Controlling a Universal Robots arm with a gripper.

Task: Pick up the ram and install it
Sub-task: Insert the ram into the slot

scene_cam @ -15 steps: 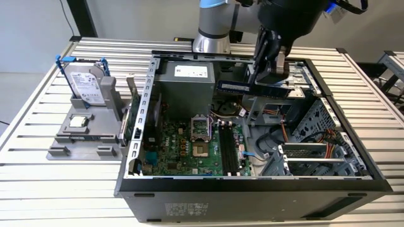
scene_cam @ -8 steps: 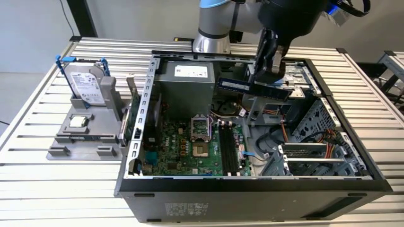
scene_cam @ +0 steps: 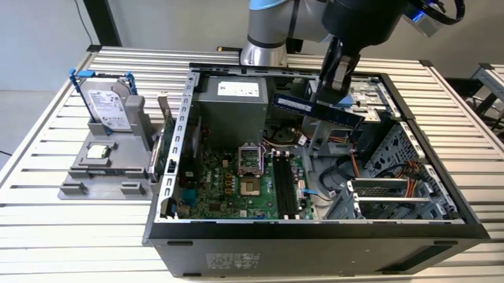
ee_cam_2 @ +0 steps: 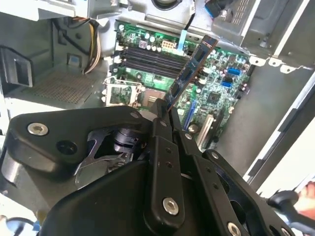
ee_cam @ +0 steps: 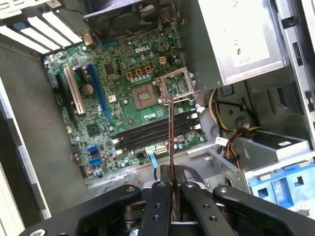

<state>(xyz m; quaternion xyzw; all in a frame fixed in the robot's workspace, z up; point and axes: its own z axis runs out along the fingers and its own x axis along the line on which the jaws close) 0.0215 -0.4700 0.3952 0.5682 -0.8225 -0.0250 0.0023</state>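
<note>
Above the open PC case (scene_cam: 315, 253), gripper (scene_cam: 331, 89) is clamping the ram (scene_cam: 315, 111), holding it well clear of the mobo's black slots (scene_cam: 285, 186); carry stage prob., stick not lined up yet.

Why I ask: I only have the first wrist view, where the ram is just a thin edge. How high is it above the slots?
Observer: In the exterior view the ram hangs up near the open top of the case, well clear of the black slots on the motherboard.
Operator: Is it lined up with them?
Observer: Not in that view. Its length runs across the picture, while the slots run toward the case's near wall.
Operator: Can you see its flat side?
Observer: Yes, the second wrist view shows a dark blue flat side rising from the shut gripper.
</note>
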